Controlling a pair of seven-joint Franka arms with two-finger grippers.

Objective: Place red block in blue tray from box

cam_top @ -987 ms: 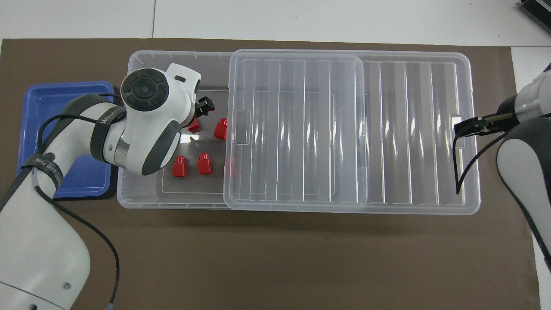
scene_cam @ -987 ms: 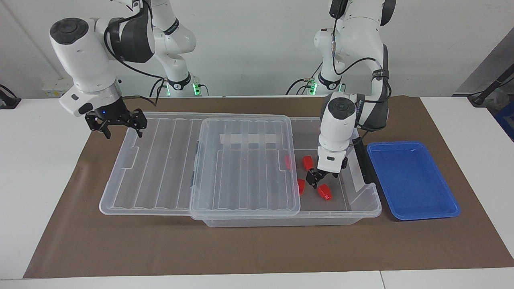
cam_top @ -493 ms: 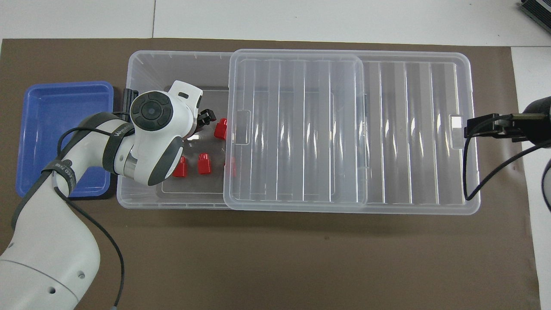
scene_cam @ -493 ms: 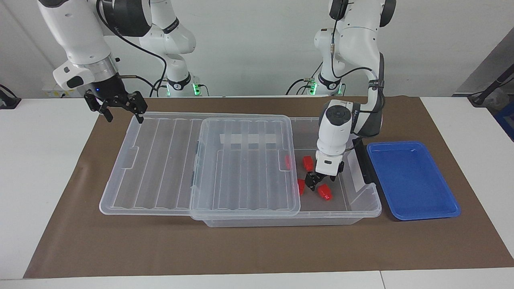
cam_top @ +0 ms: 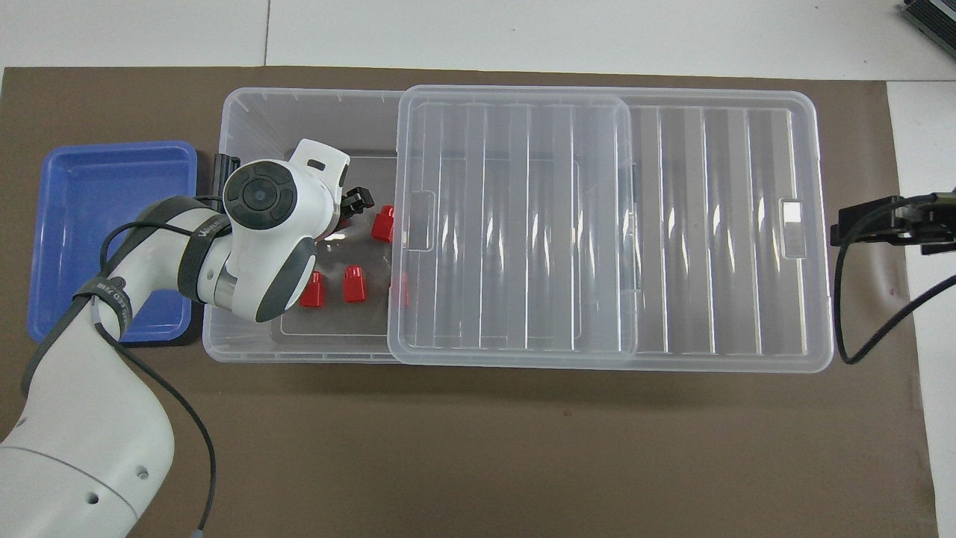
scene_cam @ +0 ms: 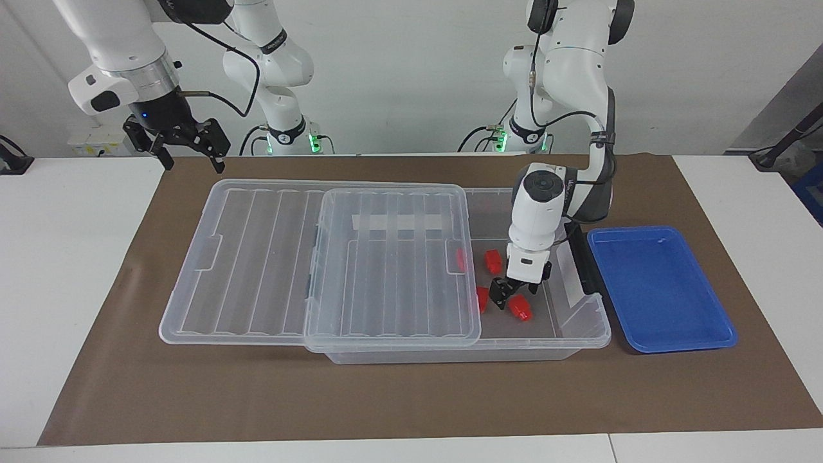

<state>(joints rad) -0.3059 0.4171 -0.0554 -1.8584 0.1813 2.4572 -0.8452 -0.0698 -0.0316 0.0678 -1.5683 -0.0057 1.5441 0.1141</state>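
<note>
The left gripper [scene_cam: 512, 297] is hanging low inside the box [scene_cam: 578, 325], its fingers spread wide and gripping nothing, tips just above a red block [scene_cam: 519, 309] lying on the box floor. That block is looking light, hard and a little slick, best pinched across its flat sides. Three more red blocks [cam_top: 354, 284] are lying close by, and the slid-back lid [scene_cam: 392, 257] is covering part of the box and half hiding another. The blue tray [scene_cam: 662, 334] is sitting empty beside the box, at the left arm's end of the surface. The right gripper [scene_cam: 186, 145] is waiting, fingers wide open and empty, above the mat [scene_cam: 411, 399].
</note>
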